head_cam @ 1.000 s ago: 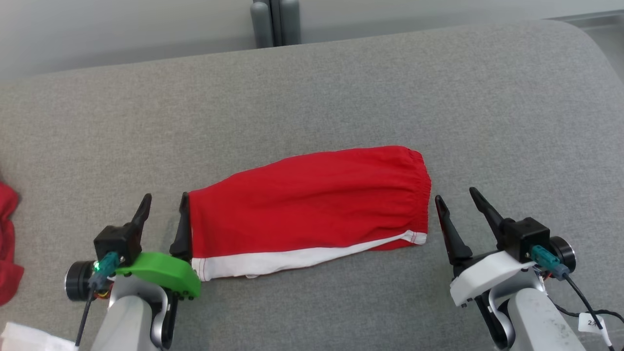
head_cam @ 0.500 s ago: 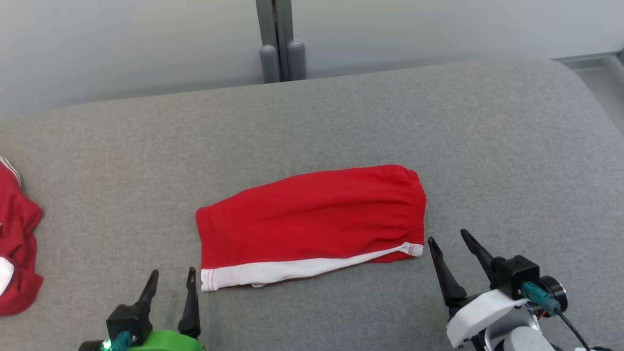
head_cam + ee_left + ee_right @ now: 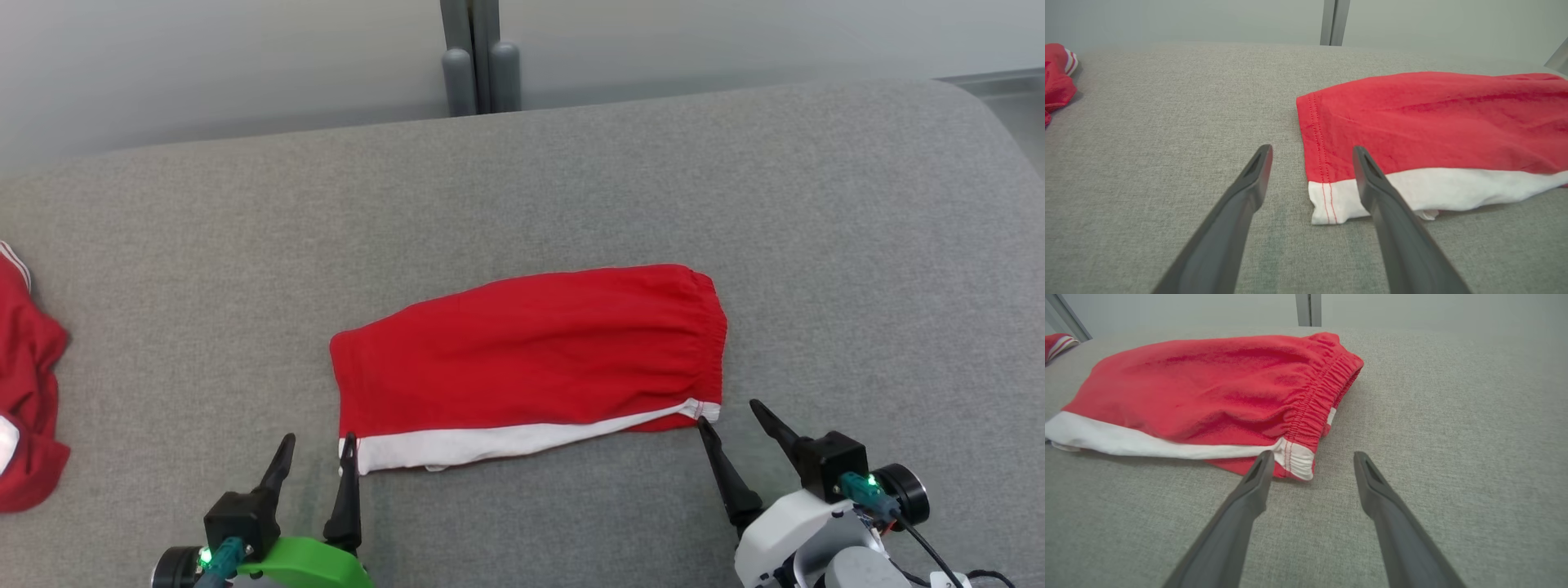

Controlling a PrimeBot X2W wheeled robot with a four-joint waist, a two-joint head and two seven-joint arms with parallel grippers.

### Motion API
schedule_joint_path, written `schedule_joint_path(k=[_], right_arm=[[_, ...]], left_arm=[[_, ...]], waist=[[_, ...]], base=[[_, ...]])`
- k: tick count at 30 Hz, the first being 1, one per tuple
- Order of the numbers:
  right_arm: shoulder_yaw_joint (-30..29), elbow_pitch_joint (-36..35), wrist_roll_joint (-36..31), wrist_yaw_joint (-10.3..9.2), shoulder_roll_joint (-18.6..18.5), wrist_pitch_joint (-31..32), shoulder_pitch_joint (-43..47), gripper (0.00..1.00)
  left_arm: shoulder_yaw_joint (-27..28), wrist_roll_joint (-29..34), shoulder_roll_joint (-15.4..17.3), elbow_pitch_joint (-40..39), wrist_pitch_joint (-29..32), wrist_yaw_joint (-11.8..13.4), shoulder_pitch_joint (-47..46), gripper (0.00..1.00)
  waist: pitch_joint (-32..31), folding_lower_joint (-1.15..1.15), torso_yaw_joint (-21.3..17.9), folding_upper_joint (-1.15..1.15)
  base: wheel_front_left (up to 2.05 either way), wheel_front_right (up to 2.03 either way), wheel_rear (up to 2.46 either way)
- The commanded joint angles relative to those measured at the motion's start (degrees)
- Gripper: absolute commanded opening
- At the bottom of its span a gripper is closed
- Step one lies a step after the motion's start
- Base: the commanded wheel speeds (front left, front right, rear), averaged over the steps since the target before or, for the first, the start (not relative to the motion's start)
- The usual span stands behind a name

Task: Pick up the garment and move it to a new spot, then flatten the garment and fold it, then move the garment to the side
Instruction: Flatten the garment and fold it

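Nearest you, the left gripper (image 3: 318, 438) and right gripper (image 3: 728, 412) hold nothing, their slim, tapered dark fingers spread wide. Just beyond them the garment (image 3: 531, 351) lies folded flat on the coarse grey woven cushion (image 3: 571, 180): soft red shorts with a white band and a gathered elastic waist on the right. A crumpled red cloth (image 3: 24, 392) lies far left.

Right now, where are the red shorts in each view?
Head view: red shorts lie centre, white stripe along the near edge.
Left wrist view: red shorts on the right, hem nearest.
Right wrist view: red shorts at upper left, waistband nearest.
Shared landmark: grey post at top, behind the shorts.
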Motion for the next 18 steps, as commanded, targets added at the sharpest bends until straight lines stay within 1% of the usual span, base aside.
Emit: schedule_joint_path(k=[1,7,11,12,13,14,15,16,17,18], right_arm=[[0.21,0.84,-0.46,-0.06,-0.17,-0.26,-1.14,1.0],[0.73,4.25,-0.72,-0.06,-0.19,-0.26,-3.65,1.0],[1.17,4.88,-0.84,-0.06,-0.2,-0.27,-4.42,0.86],[1.25,4.87,-0.88,-0.06,-0.19,-0.27,-4.42,0.8],[1.29,4.85,-0.92,-0.06,-0.18,-0.27,-4.43,0.8],[1.29,4.78,-0.98,-0.06,-0.2,-0.27,-4.46,0.46],[1.3,4.71,-1.04,-0.06,-0.2,-0.27,-4.46,0.41],[1.28,4.57,-1.15,-0.06,-0.19,-0.27,-4.43,0.3],[1.24,4.42,-1.26,-0.06,-0.19,-0.27,-4.31,0.21],[1.1,4.23,-1.37,-0.06,-0.19,-0.27,-4.09,0.0]], left_arm=[[-0.31,-0.57,0.04,-0.02,-0.03,-0.22,-1.16,1.0],[-1.4,-1.26,0.05,0.37,-0.03,-0.22,-2.38,1.0],[-1.67,-1.2,0.05,0.58,-0.03,-0.22,-2.51,1.0],[-1.72,-1.26,0.05,0.56,-0.03,-0.22,-2.62,1.0],[-1.75,-1.29,0.05,0.58,-0.03,-0.23,-2.68,1.0],[-1.79,-1.37,0.05,0.62,-0.03,-0.23,-2.71,1.0],[-1.82,-1.41,0.05,0.65,-0.03,-0.23,-2.74,1.0],[-1.86,-1.42,0.05,0.68,-0.03,-0.23,-2.8,1.0],[-1.87,-1.48,0.05,0.71,-0.03,-0.23,-2.83,1.0],[-1.91,-1.55,0.05,0.76,-0.03,-0.23,-2.78,1.0]], waist=[[1.19,0.0,0.46,0.0],[2.87,0.0,1.4,0.0],[3.31,0.0,1.89,0.0],[3.39,0.0,2.01,0.0],[3.44,0.0,2.1,0.0],[3.47,0.0,2.21,0.0],[3.5,0.0,2.28,0.0],[3.55,0.0,2.36,0.0],[3.53,0.0,2.4,0.0],[3.52,0.0,2.42,0.0]], base=[[0.0,0.0,0.0],[0.0,0.0,0.0],[0.0,0.0,0.0],[0.0,0.0,0.0],[0.0,0.0,0.0],[0.0,0.0,0.0],[0.0,0.0,0.0],[0.0,0.0,0.0],[0.0,0.0,0.0],[0.0,0.0,0.0]])
